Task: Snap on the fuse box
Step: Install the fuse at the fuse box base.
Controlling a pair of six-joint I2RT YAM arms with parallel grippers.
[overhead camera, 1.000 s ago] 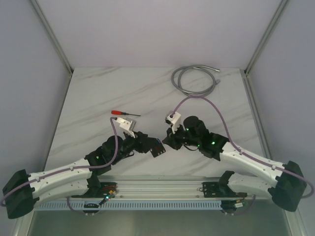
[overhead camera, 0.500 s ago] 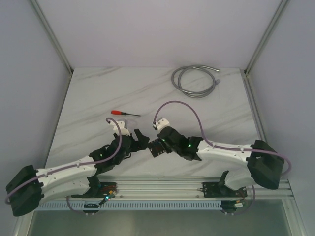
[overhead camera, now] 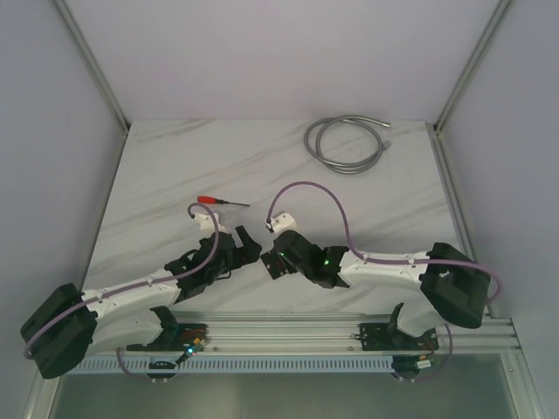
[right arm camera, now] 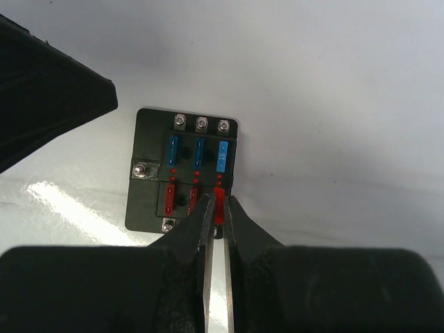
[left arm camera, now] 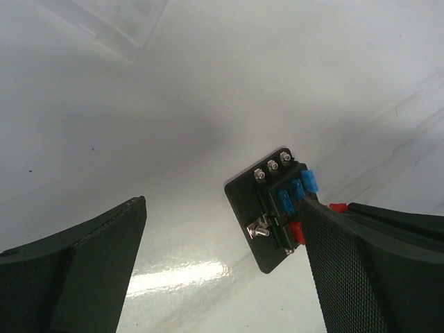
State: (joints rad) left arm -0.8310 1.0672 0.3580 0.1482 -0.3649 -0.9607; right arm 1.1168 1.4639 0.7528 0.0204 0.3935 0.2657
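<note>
The right gripper (right arm camera: pixel 216 208) was seen almost closed, its tips pinched on a red fuse (right arm camera: pixel 220 200) at the end slot of the fuse box (right arm camera: pixel 149 201), in the row nearer the gripper. The box was laid flat on the table (right arm camera: pixel 333 83), near the front edge between the two arms, with three blue fuses (right arm camera: pixel 198 151) set in its farther row. The left gripper (left arm camera: pixel 220 208) was held wide open just beside the box, with nothing gripped. The step was judged to be the seating of that fuse. It would best be pressed straight down without twist, the blades kept in line with the slot. As the box lay loose on a smooth top, it should be braced by the left gripper against sliding or tipping.
</note>
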